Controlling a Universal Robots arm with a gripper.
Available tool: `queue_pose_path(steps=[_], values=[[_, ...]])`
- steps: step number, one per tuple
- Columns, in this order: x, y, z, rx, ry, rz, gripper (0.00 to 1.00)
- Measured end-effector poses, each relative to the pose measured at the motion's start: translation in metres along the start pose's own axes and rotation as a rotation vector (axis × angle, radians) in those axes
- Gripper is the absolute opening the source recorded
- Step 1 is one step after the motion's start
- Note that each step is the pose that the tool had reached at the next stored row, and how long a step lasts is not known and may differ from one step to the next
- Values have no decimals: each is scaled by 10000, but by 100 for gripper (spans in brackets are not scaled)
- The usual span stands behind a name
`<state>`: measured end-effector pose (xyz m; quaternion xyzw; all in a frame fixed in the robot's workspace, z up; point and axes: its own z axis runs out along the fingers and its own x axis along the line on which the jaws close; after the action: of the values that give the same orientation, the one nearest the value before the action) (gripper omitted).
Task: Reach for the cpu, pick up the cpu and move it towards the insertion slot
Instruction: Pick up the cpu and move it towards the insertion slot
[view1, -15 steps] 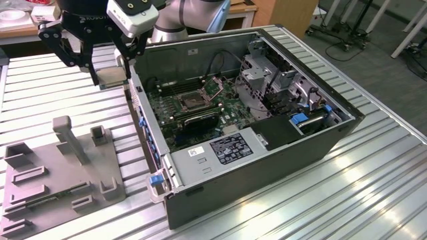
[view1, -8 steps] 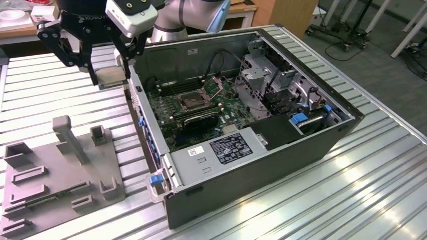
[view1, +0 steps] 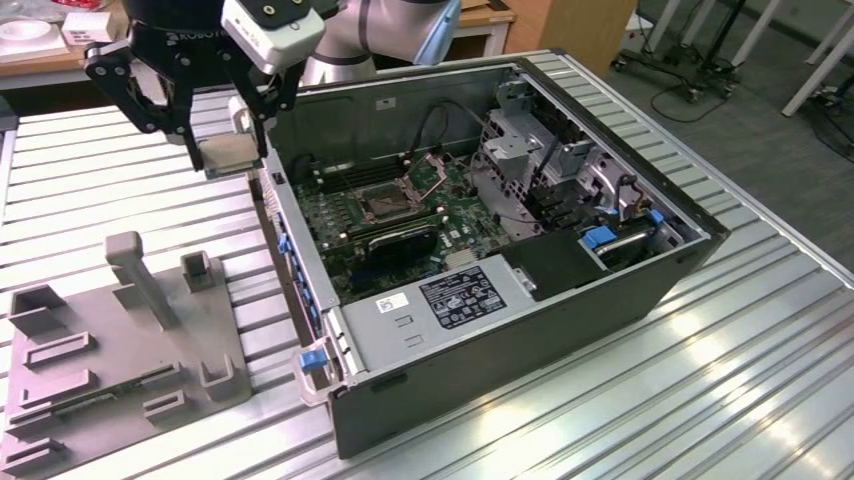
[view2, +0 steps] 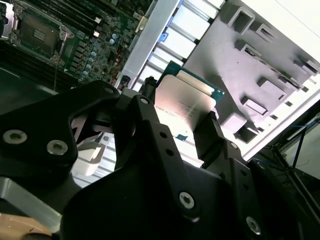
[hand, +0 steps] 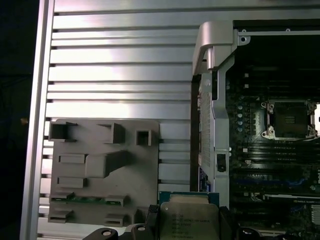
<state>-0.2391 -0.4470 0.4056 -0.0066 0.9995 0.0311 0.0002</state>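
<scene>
The cpu (view1: 230, 153) is a thin square chip with a pale metallic face, and my gripper (view1: 230, 160) is shut on its edges. It hangs in the air just outside the computer case's wall, on the exterior view's left of the case. Both wrist views show the cpu (view2: 186, 97) (hand: 189, 216) clamped between the black fingers (view2: 212, 131) (hand: 152, 216). The insertion slot (view1: 387, 205) (view2: 37, 34) (hand: 290, 118), a square socket with a metal frame and dark centre, lies on the motherboard inside the case, apart from the chip.
The open black computer case (view1: 534, 300) lies on a ribbed metal table (view1: 747, 380). A grey plastic tray (view1: 120, 340) (hand: 100, 175) with recesses and upright posts sits on the exterior view's left. Drive cages and cables fill the case's far side.
</scene>
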Motion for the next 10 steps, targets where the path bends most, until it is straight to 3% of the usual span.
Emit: queue_pose_path(steps=[6,10], values=[[-67,-1,2,5,-80,-5,55],[-62,-1,2,6,-81,-5,55]])
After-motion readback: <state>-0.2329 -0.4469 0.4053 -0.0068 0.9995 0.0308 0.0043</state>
